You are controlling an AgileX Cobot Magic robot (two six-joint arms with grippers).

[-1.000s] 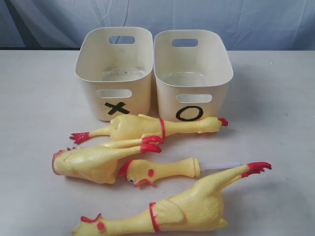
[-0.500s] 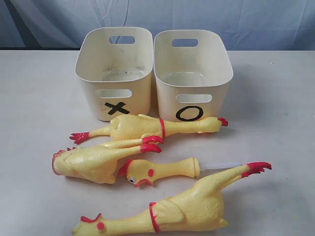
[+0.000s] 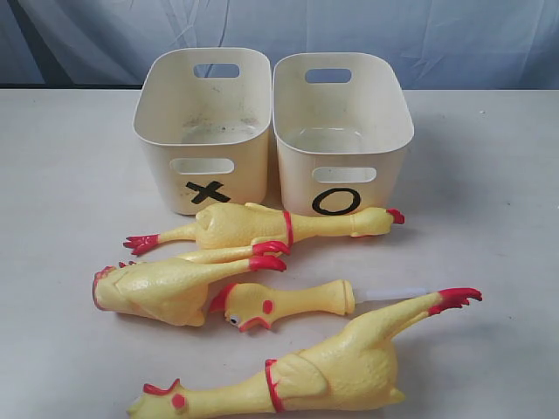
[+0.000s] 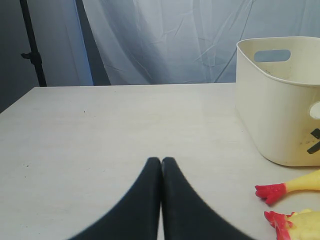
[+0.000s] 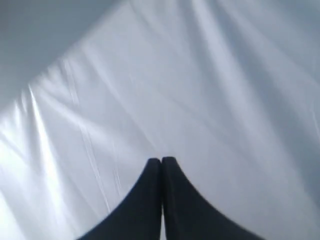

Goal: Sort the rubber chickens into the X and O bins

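Two cream tubs stand side by side at the back of the table: the X bin on the left and the O bin on the right, both empty. In front of them lie three long yellow rubber chickens: one just before the bins, one at the left, one nearest the front. A short head-and-neck piece with a white tube lies between them. My left gripper is shut and empty over bare table, left of the X bin. My right gripper is shut, facing only white cloth.
A white cloth backdrop hangs behind the table. A dark stand rises past the table's far left corner. Red chicken feet show at the edge of the left wrist view. Neither arm appears in the exterior view.
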